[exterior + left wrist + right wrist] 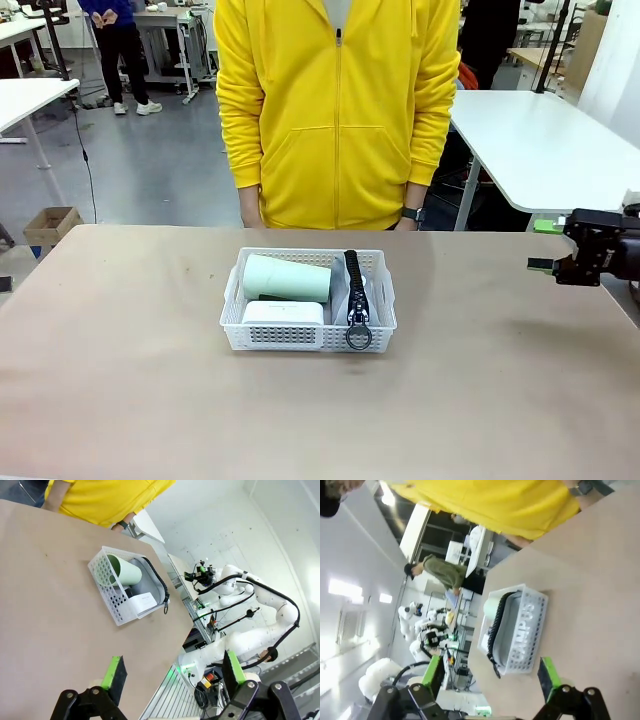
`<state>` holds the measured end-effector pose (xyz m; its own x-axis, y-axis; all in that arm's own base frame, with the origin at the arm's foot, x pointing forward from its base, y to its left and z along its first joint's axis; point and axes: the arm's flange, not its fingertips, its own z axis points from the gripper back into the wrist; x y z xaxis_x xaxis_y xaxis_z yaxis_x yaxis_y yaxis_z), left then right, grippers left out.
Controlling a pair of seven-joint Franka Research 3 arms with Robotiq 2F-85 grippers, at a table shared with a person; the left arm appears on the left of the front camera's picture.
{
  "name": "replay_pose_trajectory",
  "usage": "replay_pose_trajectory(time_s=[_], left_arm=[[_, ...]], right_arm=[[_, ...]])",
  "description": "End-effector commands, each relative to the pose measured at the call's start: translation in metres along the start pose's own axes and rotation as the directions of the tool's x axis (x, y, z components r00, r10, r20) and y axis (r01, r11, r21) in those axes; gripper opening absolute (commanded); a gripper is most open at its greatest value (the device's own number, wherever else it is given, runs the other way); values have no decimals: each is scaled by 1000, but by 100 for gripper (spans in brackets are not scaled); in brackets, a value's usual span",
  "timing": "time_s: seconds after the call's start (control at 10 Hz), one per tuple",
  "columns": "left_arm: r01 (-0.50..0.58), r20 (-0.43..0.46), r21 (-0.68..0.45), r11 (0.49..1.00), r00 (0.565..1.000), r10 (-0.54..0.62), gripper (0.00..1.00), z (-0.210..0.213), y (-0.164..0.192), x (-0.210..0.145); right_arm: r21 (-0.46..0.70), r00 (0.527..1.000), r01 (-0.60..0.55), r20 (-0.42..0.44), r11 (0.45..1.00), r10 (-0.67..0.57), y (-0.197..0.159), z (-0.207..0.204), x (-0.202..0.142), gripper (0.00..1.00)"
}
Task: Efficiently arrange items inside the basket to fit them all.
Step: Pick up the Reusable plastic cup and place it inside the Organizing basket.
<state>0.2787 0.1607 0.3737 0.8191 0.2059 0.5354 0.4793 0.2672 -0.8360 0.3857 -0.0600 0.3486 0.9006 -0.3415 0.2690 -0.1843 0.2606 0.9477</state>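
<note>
Right pincer: open, empty, at the right tabletop edge, well apart from the basket. Left pincer: open, empty, hovering off the near left. Basket: mid-tabletop, holding 1 green cup lying far left, 1 white box near left, 1 grey pouch on edge at right. Advice: approach from above, keep items flat. Stapler: presumably buried; cannot tell.
</note>
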Motion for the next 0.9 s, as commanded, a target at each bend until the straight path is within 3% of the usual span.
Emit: replay_pose_trajectory(time_s=[0.0, 0.8], left_arm=[[-1, 0, -11, 1000, 1000, 1, 100, 0, -3, -2], [-1, 0, -11, 1000, 1000, 1, 100, 0, -3, -2]], right_arm=[[41, 996, -60, -70, 997, 63, 26, 3, -7, 100], [41, 996, -60, -70, 997, 63, 26, 3, -7, 100]])
